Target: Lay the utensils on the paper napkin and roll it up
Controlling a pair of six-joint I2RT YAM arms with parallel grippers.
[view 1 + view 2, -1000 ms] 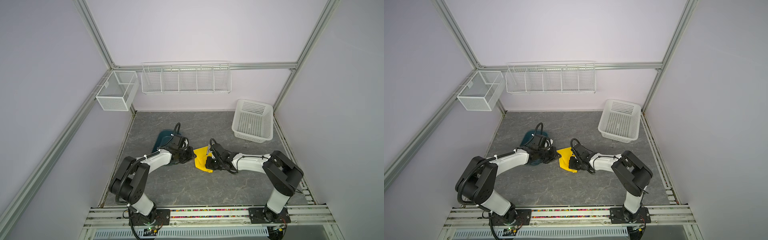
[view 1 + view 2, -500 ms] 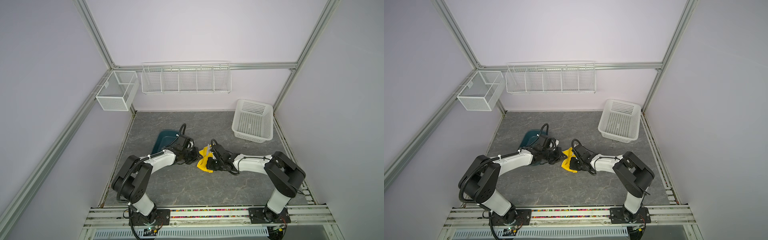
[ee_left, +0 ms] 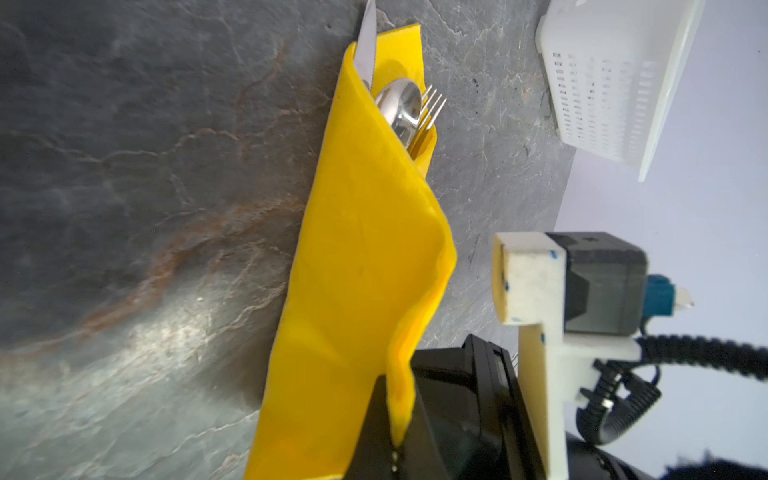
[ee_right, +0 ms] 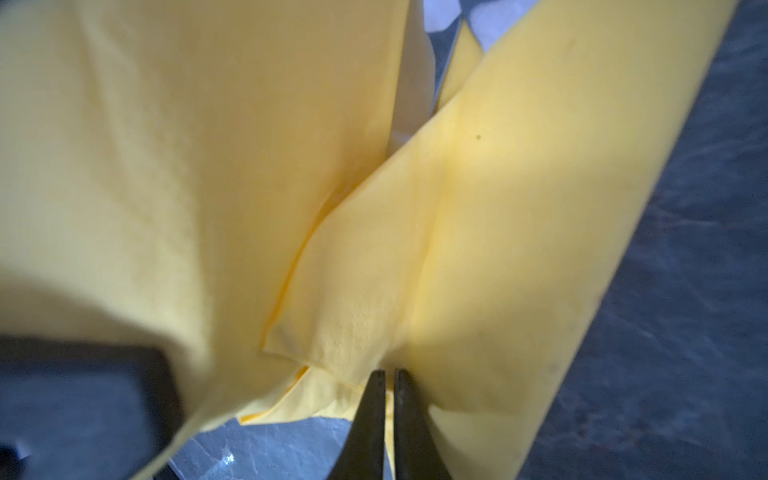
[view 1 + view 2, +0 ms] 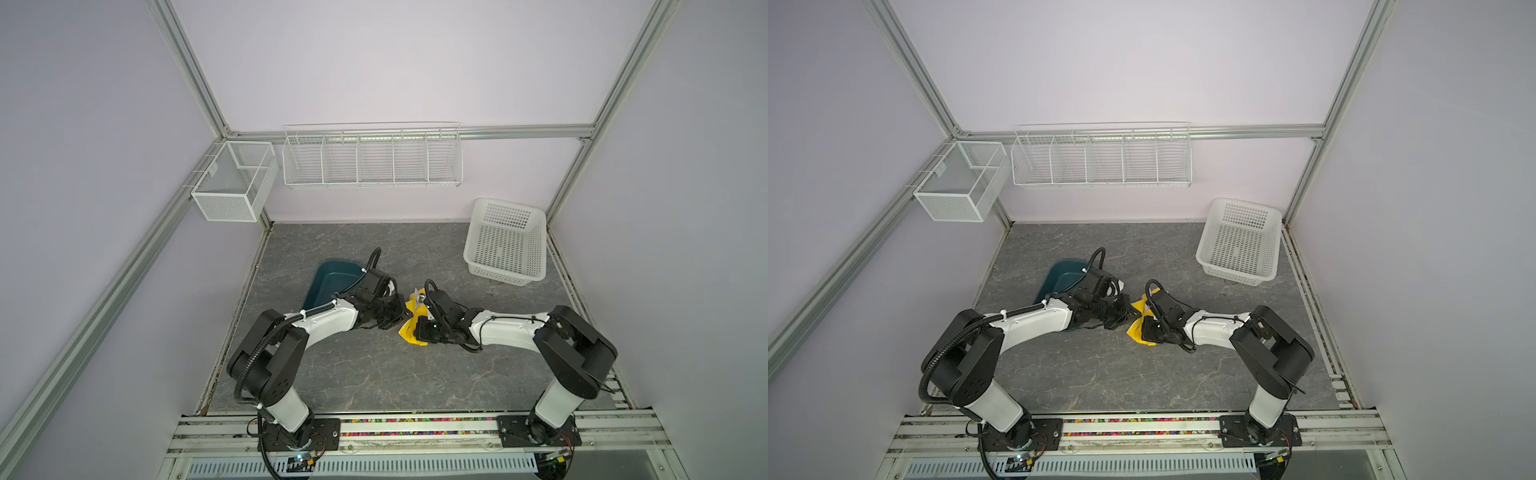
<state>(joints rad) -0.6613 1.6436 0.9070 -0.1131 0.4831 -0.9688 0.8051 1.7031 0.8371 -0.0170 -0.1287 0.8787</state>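
The yellow paper napkin (image 3: 365, 266) lies folded over the utensils on the grey table. Only the knife tip (image 3: 368, 41), spoon bowl (image 3: 401, 106) and fork tines (image 3: 432, 106) stick out of its far end. My left gripper (image 3: 395, 453) is shut on a raised edge of the napkin. My right gripper (image 4: 386, 374) pinches another fold, and yellow paper fills most of that wrist view. In both top views the napkin (image 5: 409, 330) (image 5: 1136, 330) is bunched between the left gripper (image 5: 397, 318) (image 5: 1125, 318) and the right gripper (image 5: 419, 328) (image 5: 1146, 330), which nearly meet.
A teal tub (image 5: 332, 282) (image 5: 1063, 274) sits just behind my left arm. A white plastic basket (image 5: 505, 241) (image 5: 1239, 241) stands at the back right. A wire rack (image 5: 372, 162) and a mesh box (image 5: 232, 183) hang on the walls.
My left gripper has swung right toward the right gripper, drawing the napkin edge over. The napkin has gone from a flat sheet to a raised bunch, and more of the teal tub shows.
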